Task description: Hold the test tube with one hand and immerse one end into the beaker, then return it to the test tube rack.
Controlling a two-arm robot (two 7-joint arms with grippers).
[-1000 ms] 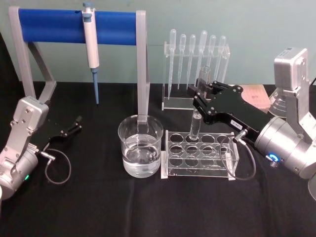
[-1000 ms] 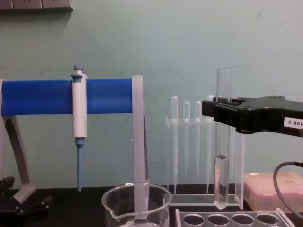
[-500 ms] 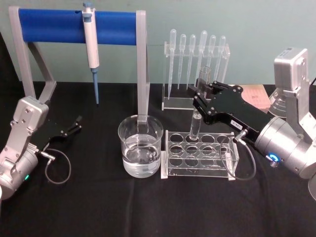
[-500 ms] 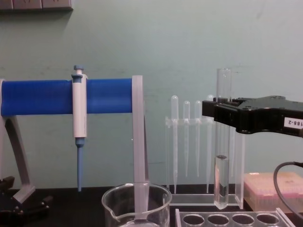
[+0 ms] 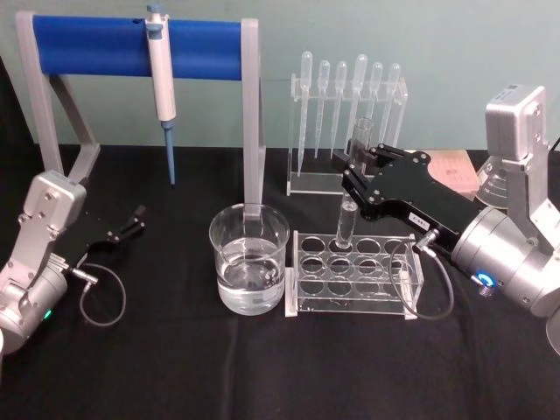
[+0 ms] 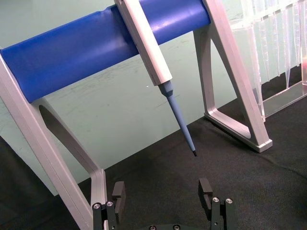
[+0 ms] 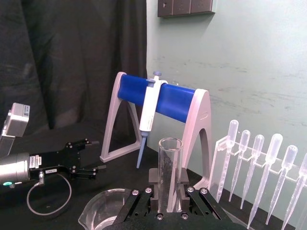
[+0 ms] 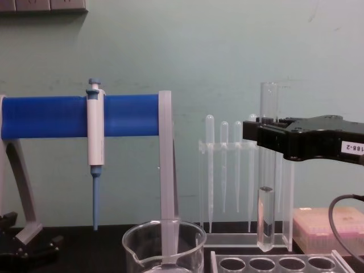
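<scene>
The test tube hangs upright in my right gripper, which is shut on its upper part. The tube's rounded bottom sits just above the back row of the clear tube rack. From the chest the tube shows some liquid in its lower end, with the black gripper clamped around it above. The beaker, part full of clear liquid, stands just left of the rack. The right wrist view looks down the tube's open rim between the fingers. My left gripper rests open at the far left.
A stand with a blue bar carries a hanging pipettor behind the beaker; its grey leg is close behind the beaker. A clear rack of plastic pipettes stands behind the tube rack. A pinkish box sits at the right.
</scene>
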